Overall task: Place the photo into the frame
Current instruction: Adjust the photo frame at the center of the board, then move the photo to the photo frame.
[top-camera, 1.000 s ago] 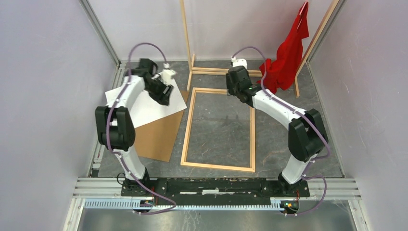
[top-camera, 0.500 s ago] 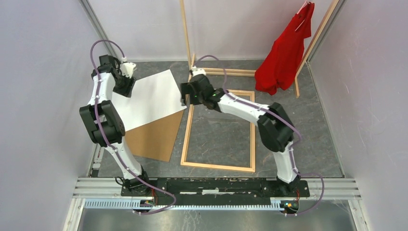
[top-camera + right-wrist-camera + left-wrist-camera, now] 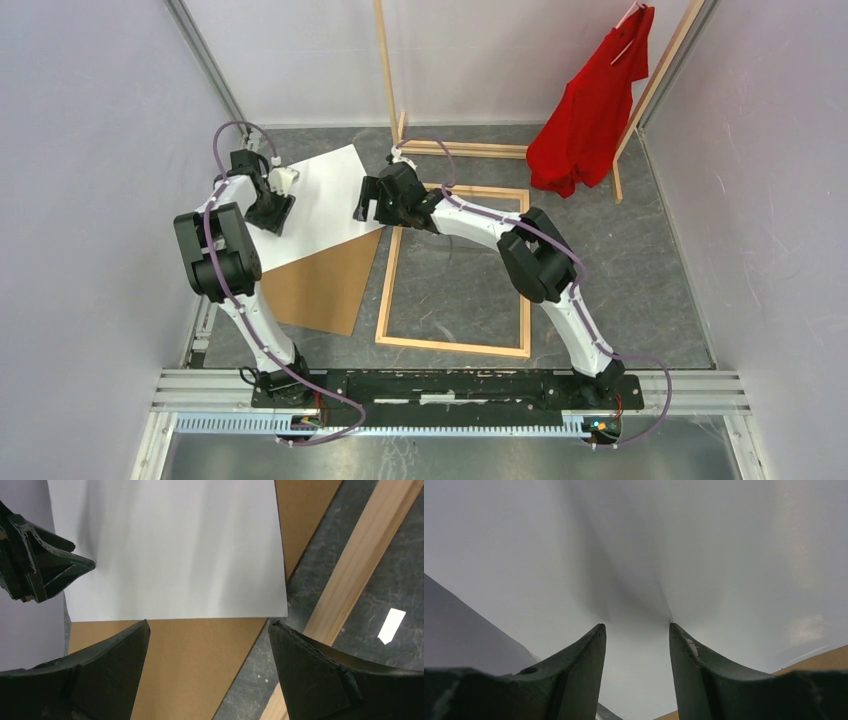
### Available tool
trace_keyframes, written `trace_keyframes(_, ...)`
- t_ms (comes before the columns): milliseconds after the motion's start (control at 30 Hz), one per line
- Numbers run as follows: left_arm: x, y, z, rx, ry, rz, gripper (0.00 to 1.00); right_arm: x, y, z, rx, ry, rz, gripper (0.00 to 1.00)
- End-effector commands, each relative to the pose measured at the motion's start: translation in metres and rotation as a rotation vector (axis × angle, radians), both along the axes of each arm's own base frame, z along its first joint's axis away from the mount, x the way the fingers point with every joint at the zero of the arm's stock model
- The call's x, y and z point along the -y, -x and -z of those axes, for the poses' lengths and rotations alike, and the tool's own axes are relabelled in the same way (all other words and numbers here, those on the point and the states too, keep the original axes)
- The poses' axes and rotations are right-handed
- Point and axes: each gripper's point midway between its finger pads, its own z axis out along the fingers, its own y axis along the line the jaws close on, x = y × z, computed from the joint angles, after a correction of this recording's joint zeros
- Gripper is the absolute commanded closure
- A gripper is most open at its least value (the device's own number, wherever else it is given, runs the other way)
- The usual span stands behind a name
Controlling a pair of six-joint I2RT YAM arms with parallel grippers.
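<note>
The photo (image 3: 325, 190) lies white side up at the left, partly on the brown backing board (image 3: 325, 285). The light wood frame (image 3: 385, 290) lies flat on the floor to its right. My left gripper (image 3: 272, 218) is open, its tips down on the photo's left part; the left wrist view shows mostly white paper (image 3: 724, 555) around the gripper (image 3: 637, 626). My right gripper (image 3: 364, 208) is open above the photo's near right corner. In the right wrist view the gripper (image 3: 209, 624) hovers over the board (image 3: 200, 665), with the photo (image 3: 170, 550) and a frame rail (image 3: 360, 570) beyond.
A tall wooden rack (image 3: 388, 80) with a red shirt (image 3: 590, 100) stands at the back right. Pale walls close in both sides. A small white scrap (image 3: 391, 625) lies on the dark floor inside the frame. The left gripper (image 3: 40, 565) shows in the right wrist view.
My right arm swung left from the frame's far side to the photo's right edge. My left gripper went to the photo's far left corner, then came nearer, onto the sheet. The shirt now hangs straight.
</note>
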Motion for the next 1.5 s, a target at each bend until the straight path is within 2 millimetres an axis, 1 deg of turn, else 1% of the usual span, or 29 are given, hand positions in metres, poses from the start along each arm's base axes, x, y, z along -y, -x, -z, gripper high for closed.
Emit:
trace_keyframes(0, 0.001, -0.004, 0.008, 0.029, -0.008, 0.004, 0.44, -0.010, 0.017, 0.002, -0.044, -0.014, 0.023, 0.05)
trace_keyframes(133, 0.008, 0.002, 0.015, 0.010, 0.006, 0.021, 0.44, -0.002, 0.022, 0.016, -0.079, 0.015, 0.045, 0.05)
trace_keyframes(233, 0.012, 0.006, 0.017, 0.000, 0.009, 0.033, 0.44, 0.003, 0.020, 0.027, -0.094, 0.076, 0.063, 0.05)
trace_keyframes(333, 0.016, 0.009, 0.016, 0.001, 0.014, 0.049, 0.44, 0.017, 0.020, 0.038, -0.106, 0.137, 0.089, 0.05)
trace_keyframes(500, 0.020, 0.010, 0.015, 0.003, 0.012, 0.068, 0.44, 0.040, 0.021, 0.045, -0.111, 0.163, 0.132, 0.05)
trace_keyframes(567, 0.021, 0.010, 0.016, 0.001, 0.015, 0.071, 0.44, 0.042, 0.018, 0.048, -0.112, 0.166, 0.143, 0.05)
trace_keyframes(733, 0.022, 0.013, 0.018, -0.009, 0.015, 0.080, 0.44, 0.044, 0.005, 0.054, -0.134, 0.147, 0.177, 0.05)
trace_keyframes(867, 0.022, 0.014, 0.018, -0.012, 0.011, 0.088, 0.45, 0.043, -0.001, 0.062, -0.178, 0.077, 0.215, 0.06)
trace_keyframes(1033, 0.023, 0.014, 0.017, -0.018, 0.014, 0.096, 0.45, 0.028, -0.010, 0.067, -0.220, -0.006, 0.233, 0.08)
trace_keyframes(1133, 0.024, 0.015, 0.016, -0.022, 0.014, 0.102, 0.45, 0.019, -0.012, 0.068, -0.237, -0.055, 0.229, 0.11)
trace_keyframes(1233, 0.023, 0.015, 0.015, -0.025, 0.014, 0.105, 0.45, 0.015, -0.013, 0.068, -0.247, -0.081, 0.225, 0.14)
trace_keyframes(1300, 0.023, 0.016, 0.015, -0.027, 0.014, 0.107, 0.45, 0.015, -0.013, 0.066, -0.247, -0.101, 0.225, 0.19)
trace_keyframes(1367, 0.024, 0.016, 0.015, -0.030, 0.014, 0.108, 0.45, 0.015, -0.012, 0.058, -0.234, -0.122, 0.223, 0.27)
trace_keyframes(1467, 0.023, 0.017, 0.015, -0.033, 0.012, 0.107, 0.45, 0.016, -0.010, 0.047, -0.219, -0.142, 0.222, 0.35)
